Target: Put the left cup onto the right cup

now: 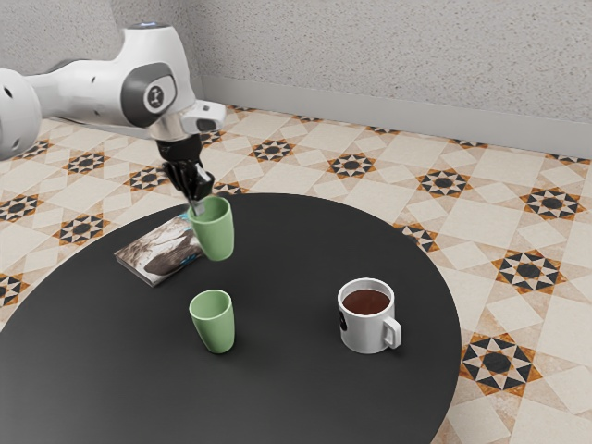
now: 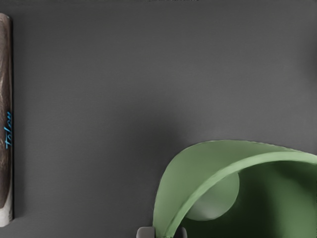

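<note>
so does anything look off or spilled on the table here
Nothing is spilled or damaged. The one thing askew is the held green cup: the claw pinches it by the rim, so it hangs slightly tilted above the table. The second green cup and the white mug stand upright, and the book lies flat.

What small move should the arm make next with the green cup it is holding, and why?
Probably carry the held green cup across until it hangs over the standing green cup. The gripper pinches its rim, it looks lifted off the table by the book, and the standing cup sits apart, open side up.
</note>
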Controlling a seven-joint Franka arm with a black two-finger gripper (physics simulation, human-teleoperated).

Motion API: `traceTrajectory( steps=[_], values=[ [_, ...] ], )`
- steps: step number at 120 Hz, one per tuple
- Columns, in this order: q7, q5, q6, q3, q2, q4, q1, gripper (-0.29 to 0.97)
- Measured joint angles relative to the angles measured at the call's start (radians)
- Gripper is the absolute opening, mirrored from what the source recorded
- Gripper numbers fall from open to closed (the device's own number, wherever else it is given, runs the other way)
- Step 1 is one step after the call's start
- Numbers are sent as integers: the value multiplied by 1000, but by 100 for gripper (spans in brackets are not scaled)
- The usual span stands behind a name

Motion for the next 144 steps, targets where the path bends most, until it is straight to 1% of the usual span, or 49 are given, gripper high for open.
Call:
traceTrajectory(
  steps=[39,64,90,120,144],
  values=[
    [-3,2,-23,-7,-73,-71,-57,-11],
    [-4,3,-34,-15,-85,-104,-94,-11],
    [-10,4,-28,-37,-111,-169,-95,-11],
    [-17,4,-20,-38,-113,-192,-90,-11],
    [-21,4,4,-39,-152,-249,-85,-11]
  ],
)
